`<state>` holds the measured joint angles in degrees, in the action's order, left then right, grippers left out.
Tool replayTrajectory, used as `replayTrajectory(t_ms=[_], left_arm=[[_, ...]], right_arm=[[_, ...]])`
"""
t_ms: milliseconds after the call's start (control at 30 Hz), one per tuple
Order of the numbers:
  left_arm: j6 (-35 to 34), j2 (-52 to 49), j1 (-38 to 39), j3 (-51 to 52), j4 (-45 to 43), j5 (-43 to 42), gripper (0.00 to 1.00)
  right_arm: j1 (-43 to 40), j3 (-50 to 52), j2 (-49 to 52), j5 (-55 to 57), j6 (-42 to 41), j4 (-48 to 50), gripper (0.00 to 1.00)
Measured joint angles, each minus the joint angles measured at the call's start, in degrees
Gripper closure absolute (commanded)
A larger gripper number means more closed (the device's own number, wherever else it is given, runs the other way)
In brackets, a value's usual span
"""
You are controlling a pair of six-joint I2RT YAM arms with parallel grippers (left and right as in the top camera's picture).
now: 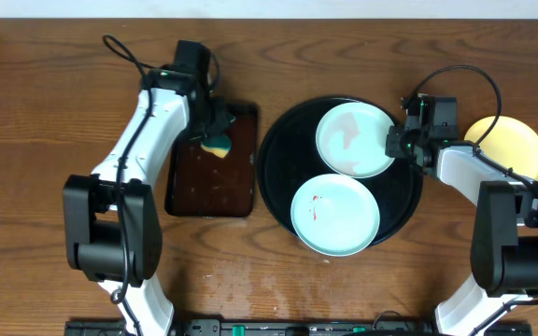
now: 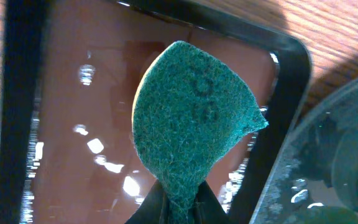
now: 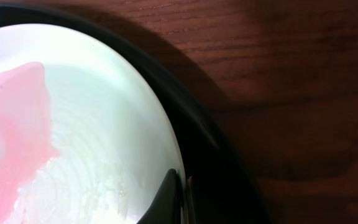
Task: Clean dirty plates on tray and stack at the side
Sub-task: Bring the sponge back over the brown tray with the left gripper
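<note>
Wood tabletop [image 1: 26, 187]: smeared plate [image 1: 353, 140] sits at 1 o'clock on the black tray [image 1: 274, 159], my right claw [image 1: 402, 142] closed at its 3 o'clock rim, left claw [image 2: 179, 208] clamping the sponge [image 2: 191, 118]; glossy rim could slip under scrubbing.

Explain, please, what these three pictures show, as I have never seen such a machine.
Two white-and-black robot arms stand at a brown wooden table. One picture looks down from above; the others come from a camera on each wrist. The left end effector is shut on a green-and-yellow sponge over a rectangular dark brown tray. A round black tray bears a pink-smeared mint-white plate, whose rim the right end effector pinches, and a second mint-white plate. A pale yellow plate lies on the table beside the right arm.
</note>
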<state>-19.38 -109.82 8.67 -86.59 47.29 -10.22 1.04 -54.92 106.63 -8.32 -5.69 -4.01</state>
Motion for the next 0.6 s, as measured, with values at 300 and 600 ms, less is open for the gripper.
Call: replayTrajectory(t_ms=[300, 600], left_arm=[[1.81, 6.91, -0.46, 0.02, 0.94, -2.01, 0.93], [1.88, 12.50, -0.42, 0.00, 6.38, -2.71, 0.93]], right_arm=[[0.04, 0.00, -7.76, 0.17, 0.37, -1.99, 0.99], [2.36, -1.53, -13.49, 3.80, 2.80, -8.90, 0.99]])
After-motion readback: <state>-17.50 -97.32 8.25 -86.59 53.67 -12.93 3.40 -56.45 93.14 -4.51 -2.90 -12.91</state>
